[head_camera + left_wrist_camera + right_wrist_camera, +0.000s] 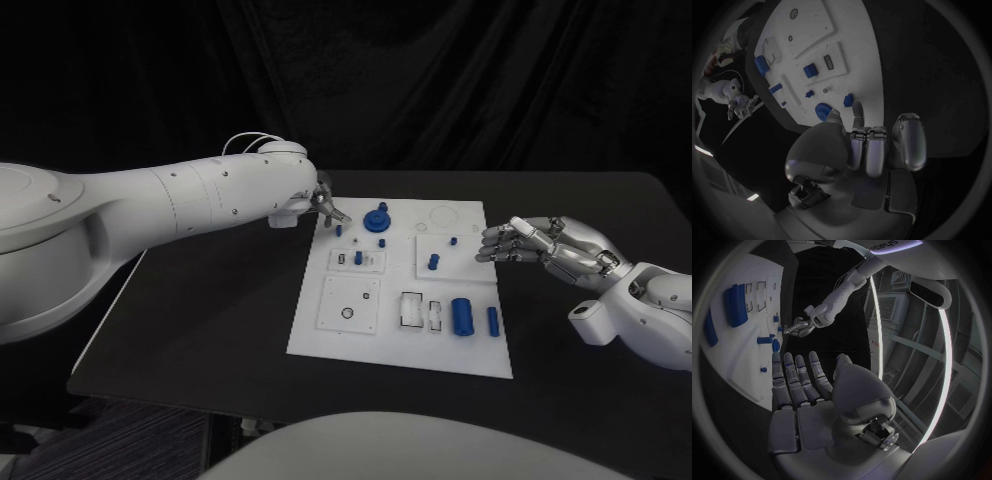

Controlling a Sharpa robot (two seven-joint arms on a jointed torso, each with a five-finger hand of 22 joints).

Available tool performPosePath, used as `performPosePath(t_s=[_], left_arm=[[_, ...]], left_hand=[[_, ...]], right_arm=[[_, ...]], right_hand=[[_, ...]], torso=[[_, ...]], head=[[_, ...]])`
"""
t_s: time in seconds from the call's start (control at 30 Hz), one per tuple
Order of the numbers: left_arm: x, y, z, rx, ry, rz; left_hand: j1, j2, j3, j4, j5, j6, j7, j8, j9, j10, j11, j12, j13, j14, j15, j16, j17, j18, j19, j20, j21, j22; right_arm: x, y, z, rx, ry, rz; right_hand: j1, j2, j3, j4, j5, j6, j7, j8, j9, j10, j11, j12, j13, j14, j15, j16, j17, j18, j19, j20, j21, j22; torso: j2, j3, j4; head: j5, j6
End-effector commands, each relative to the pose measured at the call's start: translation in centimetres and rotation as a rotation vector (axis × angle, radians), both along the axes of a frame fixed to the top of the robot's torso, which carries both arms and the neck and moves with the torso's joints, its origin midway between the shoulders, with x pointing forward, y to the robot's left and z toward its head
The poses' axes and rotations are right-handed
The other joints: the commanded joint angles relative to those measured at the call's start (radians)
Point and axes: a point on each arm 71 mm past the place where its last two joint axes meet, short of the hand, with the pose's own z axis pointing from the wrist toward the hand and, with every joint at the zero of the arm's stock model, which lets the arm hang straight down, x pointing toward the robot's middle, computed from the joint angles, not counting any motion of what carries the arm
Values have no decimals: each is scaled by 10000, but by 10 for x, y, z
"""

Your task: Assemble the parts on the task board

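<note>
The white task board (325, 330) lies mid-table with several blue parts on it. A round blue knob (379, 218) stands near its far edge, and a thick blue cylinder (462, 315) lies beside a slim one (493, 320) near the front right. My left hand (320, 205) hovers at the board's far left corner holding nothing. Its fingertips (857, 107) reach close to a small blue piece (848, 100) and the knob (823, 110). My right hand (548, 240) floats at the board's right edge with its fingers (795, 380) stretched out side by side and nothing in them.
The black table (202, 320) runs round the board, with bare stretches to the left, right and front. Raised rectangular plates (351, 305) and slots (413, 309) mark the board's surface. A dark curtain hangs behind the table.
</note>
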Motion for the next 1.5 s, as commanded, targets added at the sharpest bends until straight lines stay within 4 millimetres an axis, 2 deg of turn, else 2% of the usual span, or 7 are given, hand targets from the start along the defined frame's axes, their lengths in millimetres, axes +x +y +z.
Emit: performPosePath(t_s=[0.03, 0.57, 1.1, 1.5], left_arm=[[-1, -3, -3, -17, 269, -311], [-2, -9, -9, -73, 411, -470], [-2, -10, -11, -70, 429, -462], [0, -8, -11, -40, 391, -381]], left_hand=[[97, -30, 20, -50, 44, -20, 27, -65, -2, 1102, 17, -53, 2607, 1041, 66, 27, 2635, -70, -34, 63, -39, 1807], [144, 4, 80, -81, 108, -46, 43, -114, -22, 1102, 34, -53, 2607, 1041, 86, 27, 2635, -55, -82, 77, -119, 1786], [287, 1, 213, -195, 430, -49, 45, -201, -67, 1102, 43, -53, 2607, 1041, 103, 27, 2635, -43, -125, 98, -176, 1773], [294, -1, 220, -200, 447, -45, 44, -203, -69, 1102, 44, -53, 2607, 1041, 102, 27, 2635, -44, -124, 99, -172, 1774]], right_arm=[[-1, 1, -2, -58, 218, 75], [-1, 2, -3, -98, 316, 141], [-1, 2, -3, -135, 406, 184], [-2, 2, -4, -197, 543, 249]], right_hand=[[89, -27, 76, -7, 57, -38, 689, 17, -12, 26, -10, -55, 7, 9, -50, -44, 13, -74, -13, 9, -32, -9], [139, -20, 110, -5, 68, -37, 713, 21, -11, 29, -26, -61, 6, -1, -56, -52, 13, -69, -17, 9, -36, -21], [175, -15, 137, 5, 70, -37, 724, 23, -11, 28, -29, -67, 5, -5, -60, -55, 14, -64, -18, 9, -39, -32], [170, -11, 141, 16, 57, -36, 726, 25, -11, 28, -28, -69, 5, -6, -61, -57, 14, -62, -19, 10, -39, -36]], torso=[[0, 0, -2], [1, -1, 5], [1, 1, 1], [8, -1, 6]], head=[[6, 0], [33, 0], [53, 0], [13, 0]])
